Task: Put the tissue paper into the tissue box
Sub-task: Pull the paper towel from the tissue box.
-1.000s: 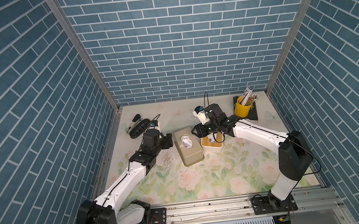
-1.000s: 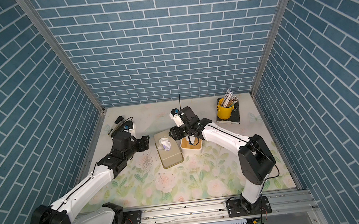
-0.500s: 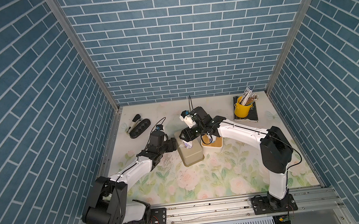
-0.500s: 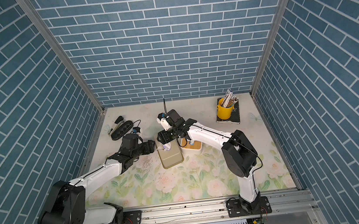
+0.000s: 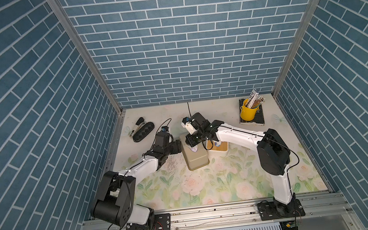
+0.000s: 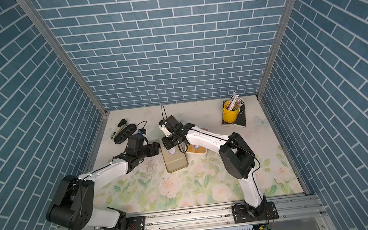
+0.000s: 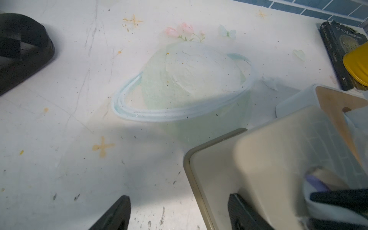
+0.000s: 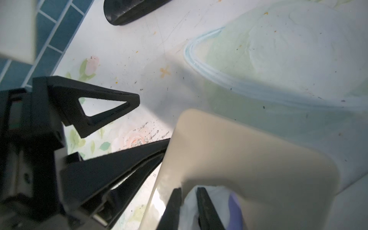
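The beige tissue box (image 5: 197,159) (image 6: 176,161) lies mid-table in both top views. White tissue paper (image 8: 189,207) with a purple patch sticks up from its top slot, also visible in a top view (image 5: 193,149). My right gripper (image 8: 189,209) (image 5: 192,145) reaches down over the box and is shut on that tissue paper, which is pinched between its two fingers. My left gripper (image 7: 177,215) (image 5: 178,147) is open and empty at the box's left side. One of its fingers (image 7: 239,213) lies against the box (image 7: 268,159), the other over the table.
A black case (image 5: 143,132) with a stapler (image 5: 136,127) lies at the back left. A yellow cup (image 5: 247,113) of pencils stands on a dark book (image 5: 258,121) at the back right. A white box with a wooden lid (image 5: 221,147) sits just right of the tissue box.
The right gripper has moved left over the tissue box and its jaws have closed on the tissue paper. The left gripper has come up against the box's left side.
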